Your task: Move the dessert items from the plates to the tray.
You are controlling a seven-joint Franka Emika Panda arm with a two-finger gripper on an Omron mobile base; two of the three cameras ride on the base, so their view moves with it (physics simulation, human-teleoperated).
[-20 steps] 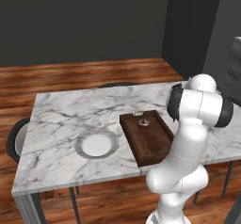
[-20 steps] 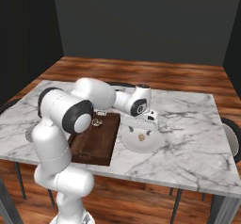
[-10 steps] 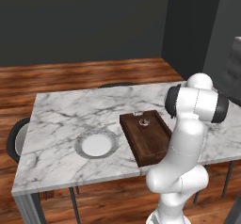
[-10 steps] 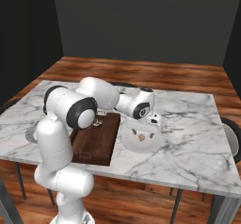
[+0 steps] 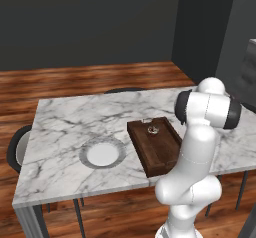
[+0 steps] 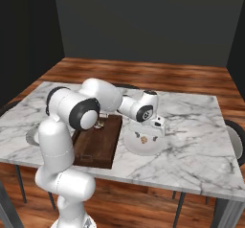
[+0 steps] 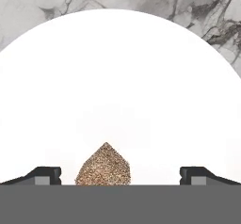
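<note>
Tan cookie (image 7: 103,166) on white plate (image 7: 117,77), cupcake (image 5: 152,129) on tray (image 5: 157,154)

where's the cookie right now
The cookie sits on the white plate right of the tray in the right base view; in the hand view it lies between the open gripper fingertips.

A marble table (image 5: 65,127) stands on a wooden floor (image 5: 75,77).
</note>
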